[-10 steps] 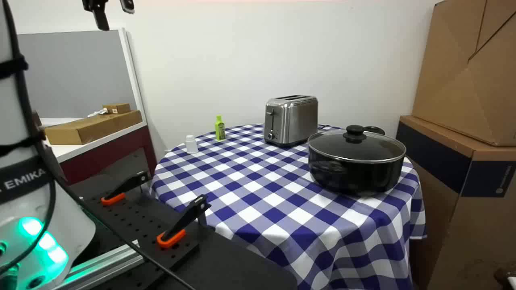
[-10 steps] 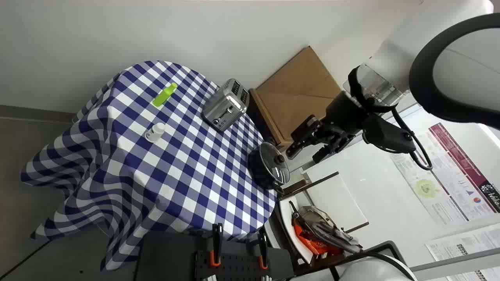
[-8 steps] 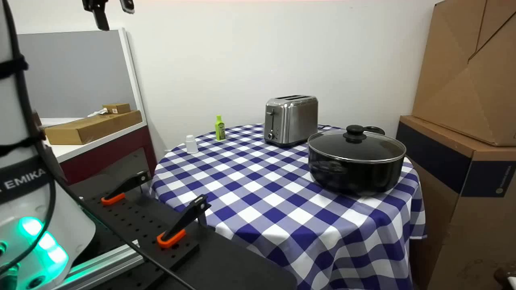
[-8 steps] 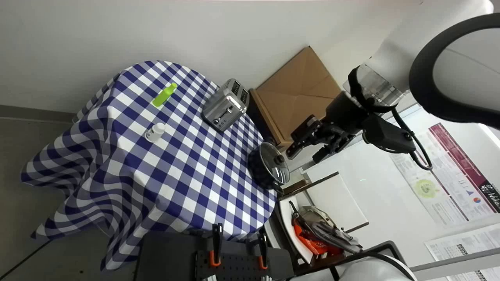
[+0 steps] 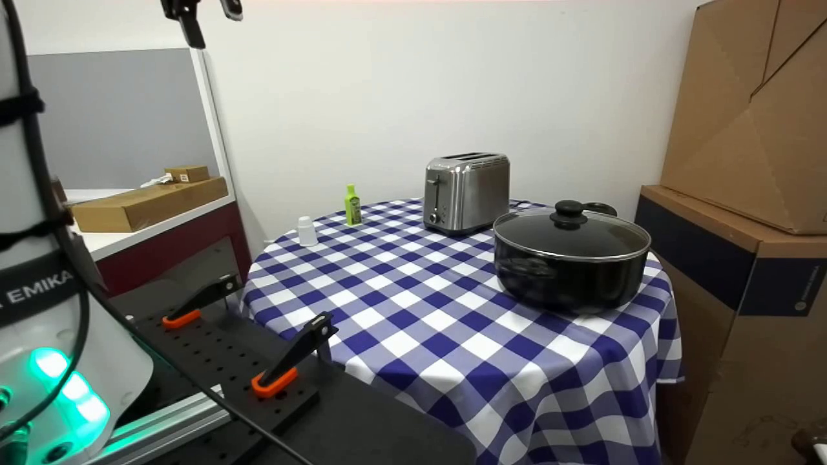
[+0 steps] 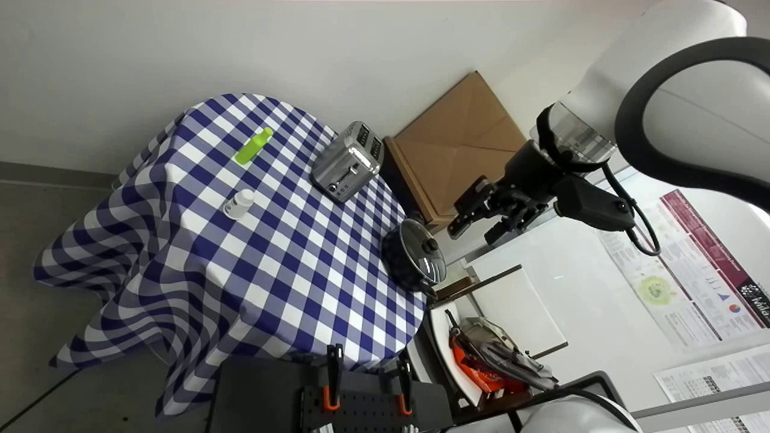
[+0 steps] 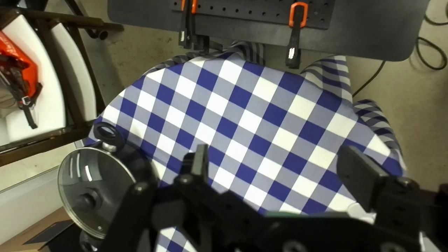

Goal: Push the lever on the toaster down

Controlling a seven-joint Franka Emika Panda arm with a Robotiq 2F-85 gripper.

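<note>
I see shiny, smooth metal on the toaster [image 5: 481,194]. The pot [image 5: 568,284] is glossy, and its lid [image 5: 572,239] looks like clear glass to me. The tablecloth [image 5: 397,300] is dull, soft-looking cloth. I see 2 big boxes [image 5: 743,148] of dull cardboard. The pads [image 7: 355,175] on my gripper [image 7: 274,157] look dull too.

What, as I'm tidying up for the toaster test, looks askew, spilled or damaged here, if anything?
Nothing stands out. The toaster, green bottle and white container stand without tilting, and the lid sits level on the black pot. Fine damage might not show.
</note>
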